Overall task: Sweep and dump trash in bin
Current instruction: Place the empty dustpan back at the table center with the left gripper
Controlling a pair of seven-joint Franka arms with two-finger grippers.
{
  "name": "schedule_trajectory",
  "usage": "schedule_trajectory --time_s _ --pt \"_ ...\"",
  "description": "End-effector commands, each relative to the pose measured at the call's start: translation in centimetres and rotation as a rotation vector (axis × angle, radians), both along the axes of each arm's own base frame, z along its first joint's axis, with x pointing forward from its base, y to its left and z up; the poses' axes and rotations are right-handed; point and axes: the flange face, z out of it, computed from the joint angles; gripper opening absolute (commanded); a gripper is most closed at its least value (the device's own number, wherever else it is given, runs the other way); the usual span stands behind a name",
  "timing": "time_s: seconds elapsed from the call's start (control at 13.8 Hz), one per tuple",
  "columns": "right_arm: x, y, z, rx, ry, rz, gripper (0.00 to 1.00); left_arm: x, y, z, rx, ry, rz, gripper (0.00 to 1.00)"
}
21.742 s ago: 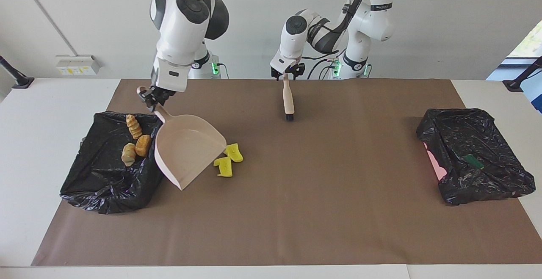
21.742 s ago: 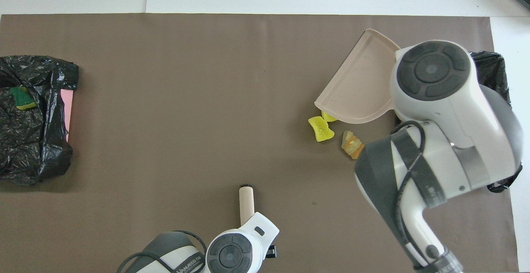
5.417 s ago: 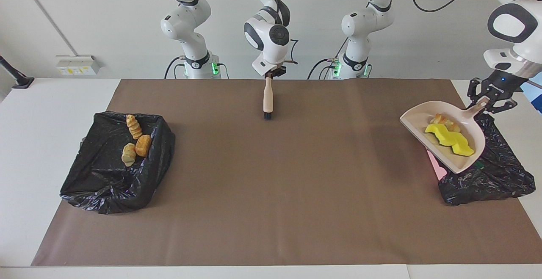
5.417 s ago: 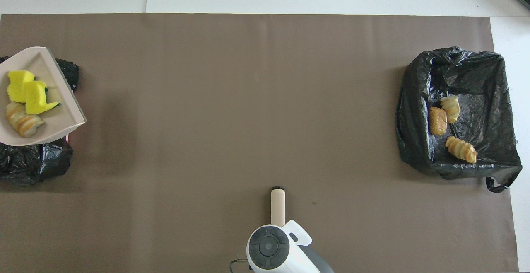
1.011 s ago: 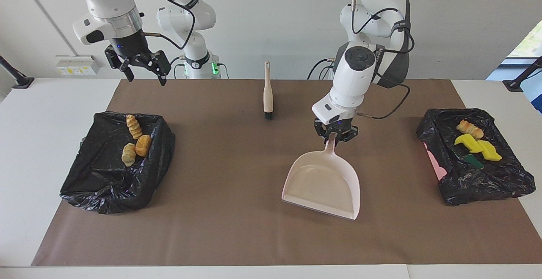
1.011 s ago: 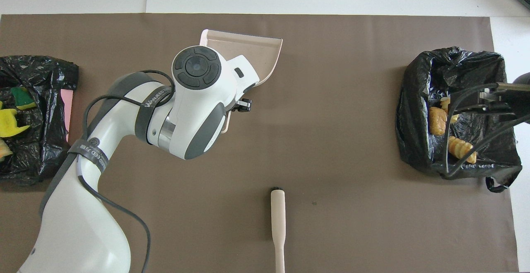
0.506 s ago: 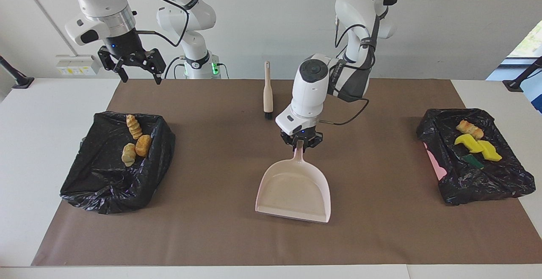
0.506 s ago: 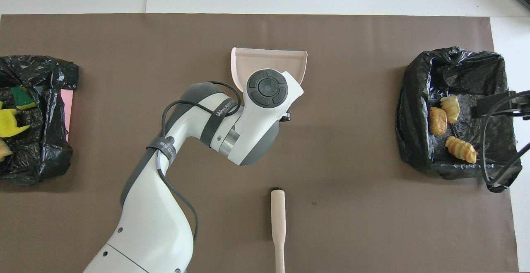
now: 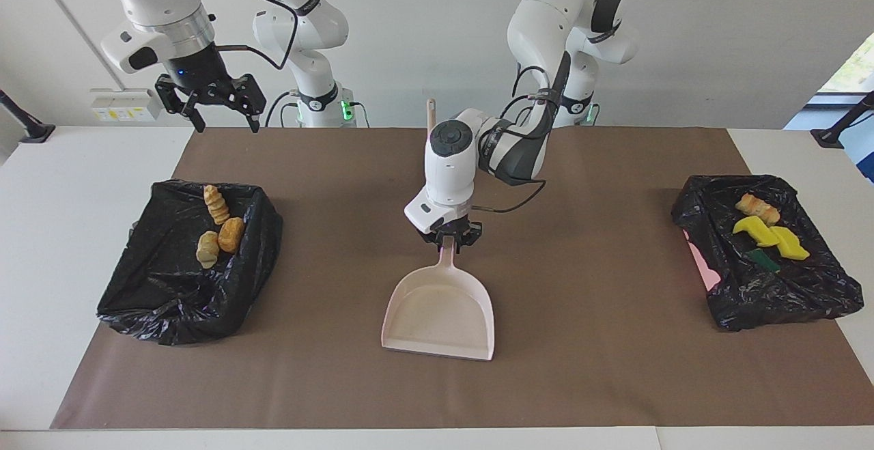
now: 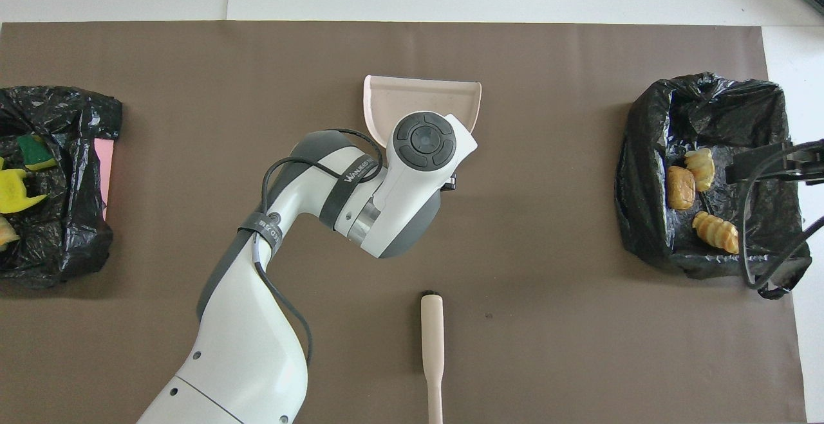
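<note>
Dustpan point(image 9: 440, 313) and left gripper point(image 9: 450, 238) now lie closer to the right arm's end of the desk point(image 9: 68, 197) than half a second ago, at mid-mat. Nearest the robots, the brush point(image 10: 432, 340) lies flat on the brown mat point(image 9: 614, 368), bristles pointing away from them. The right gripper point(image 9: 210, 105) hangs high over the black-bagged bin point(image 9: 177, 286) at the right arm's end, jaws spread wide and empty. That bin holds three golden-brown pastry lumps point(image 9: 231, 233). The left gripper sits at the tip of the dustpan's handle; whether its jaws grip the handle cannot be told. The pan rests on the mat, mouth away from the robots. The second bagged bin point(image 9: 785, 293), at the left arm's end, holds one pastry lump point(image 9: 756, 208), two yellow spongy chunks point(image 9: 758, 230) and a green scrap point(image 9: 763, 259).
</note>
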Motion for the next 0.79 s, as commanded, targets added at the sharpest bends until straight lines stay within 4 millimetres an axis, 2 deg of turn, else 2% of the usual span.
schedule_trajectory --time_s 0.0,0.14,0.22,0.36,0.51,0.72 --pt "-0.6 0.1 -0.2 0.002 0.002 -0.007 1.00 0.7 1.1 2.6 0.009 -0.038 0.019 1.00" --pt "0.2 -1.2 0.5 0.001 -0.005 0.002 1.00 2.4 4.9 7.8 -0.028 -0.084 0.049 1.00" --pt "0.6 -1.9 0.7 0.003 -0.008 0.002 1.00 2.4 6.6 10.2 -0.036 -0.091 0.038 1.00" --pt "0.7 -2.0 0.8 0.020 -0.023 -0.003 1.00 2.4 11.2 13.3 -0.025 -0.072 -0.001 1.00" --pt "0.7 -2.2 0.8 0.018 -0.025 -0.003 1.00 1.5 16.7 17.0 -0.031 -0.074 -0.018 1.00" --pt "0.6 -2.2 0.7 0.020 -0.022 -0.004 1.00 -0.9 23.2 21.5 -0.038 -0.072 -0.045 1.00"
